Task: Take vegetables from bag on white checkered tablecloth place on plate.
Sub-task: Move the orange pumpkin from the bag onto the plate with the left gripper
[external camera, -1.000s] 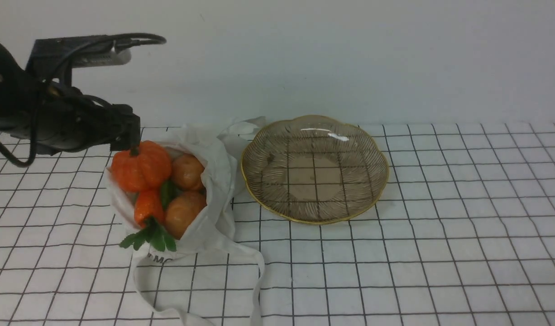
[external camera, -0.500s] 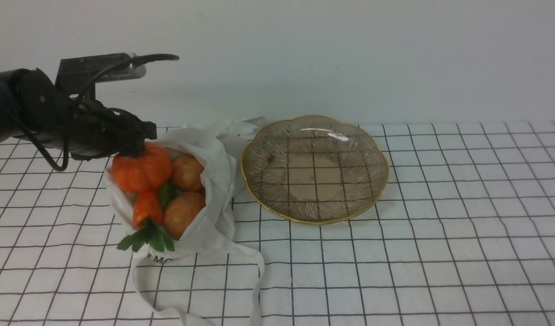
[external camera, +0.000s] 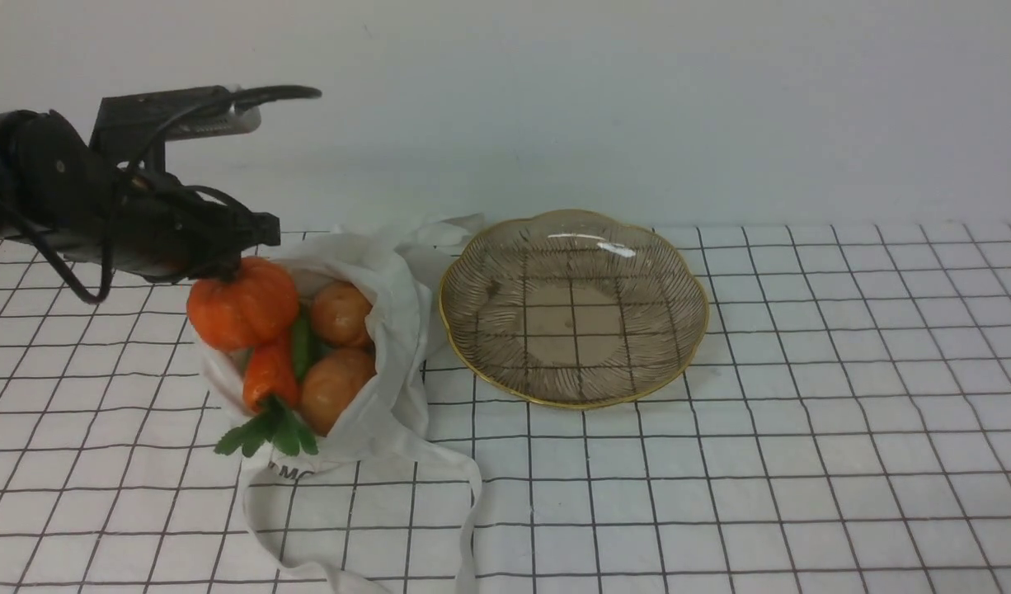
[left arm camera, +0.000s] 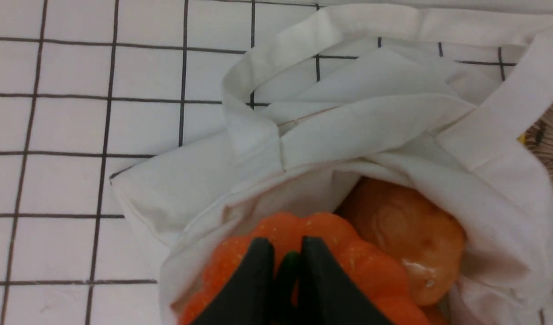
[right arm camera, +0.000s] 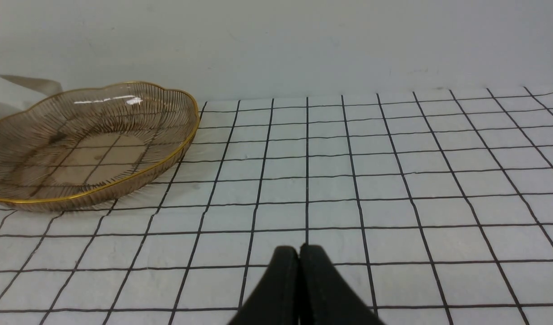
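Note:
The white cloth bag (external camera: 390, 330) lies open on the checkered tablecloth (external camera: 720, 495) at the left. In it are an orange carrot (external camera: 266, 375) with green leaves, two tan potatoes (external camera: 340, 313), and a green pod (external camera: 301, 346). My left gripper (external camera: 242, 260) is shut on the green stem of the orange pumpkin (external camera: 242, 305), which is at the bag's left edge. In the left wrist view the fingers (left arm camera: 254, 280) pinch the stem above the pumpkin (left arm camera: 348, 253), with a potato (left arm camera: 407, 239) beside it. The glass plate (external camera: 573, 307) stands empty right of the bag. My right gripper (right arm camera: 299, 253) is shut and empty, low over the cloth.
The bag's long strap (external camera: 464, 511) trails toward the front edge. A plain white wall runs behind the table. The plate (right arm camera: 87, 144) lies ahead and to one side of the right gripper.
The left gripper took hold of the pumpkin's stem and has shifted the pumpkin a little to the left, still at the bag's mouth. The green pod now shows more.

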### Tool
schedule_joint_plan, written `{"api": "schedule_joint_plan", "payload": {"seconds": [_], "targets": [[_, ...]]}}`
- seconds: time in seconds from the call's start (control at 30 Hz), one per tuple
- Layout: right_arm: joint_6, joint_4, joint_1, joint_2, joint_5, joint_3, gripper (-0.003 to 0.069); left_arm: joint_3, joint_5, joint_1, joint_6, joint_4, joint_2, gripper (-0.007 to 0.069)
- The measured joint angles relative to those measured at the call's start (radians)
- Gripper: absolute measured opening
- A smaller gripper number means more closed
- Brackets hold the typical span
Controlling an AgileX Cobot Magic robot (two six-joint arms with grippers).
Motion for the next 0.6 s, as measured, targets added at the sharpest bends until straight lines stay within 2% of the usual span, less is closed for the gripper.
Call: {"api": "schedule_joint_plan", "payload": {"seconds": [0.13, 0.3, 0.47, 0.5, 0.6], "targets": [[0.0, 0.0, 0.0, 0.0, 0.0, 0.0, -0.0015, -0.087, 0.072, 0.0, 0.0, -0.038, -0.06, 0.0036], [0.0, 0.0, 0.0, 0.0, 0.0, 0.0, -0.0015, -0.191, 0.151, -0.036, 0.021, -0.172, -0.063, 0.0036], [0.0, 0.0, 0.0, 0.0, 0.0, 0.0, -0.0015, -0.289, 0.183, -0.184, 0.125, -0.332, 0.028, 0.0036], [0.0, 0.0, 0.0, 0.0, 0.0, 0.0, -0.0015, -0.33, 0.183, -0.238, 0.152, -0.365, 0.092, 0.0036], [0.0, 0.0, 0.0, 0.0, 0.0, 0.0, -0.0015, -0.397, 0.163, -0.316, 0.179, -0.383, 0.204, 0.0036]]}}
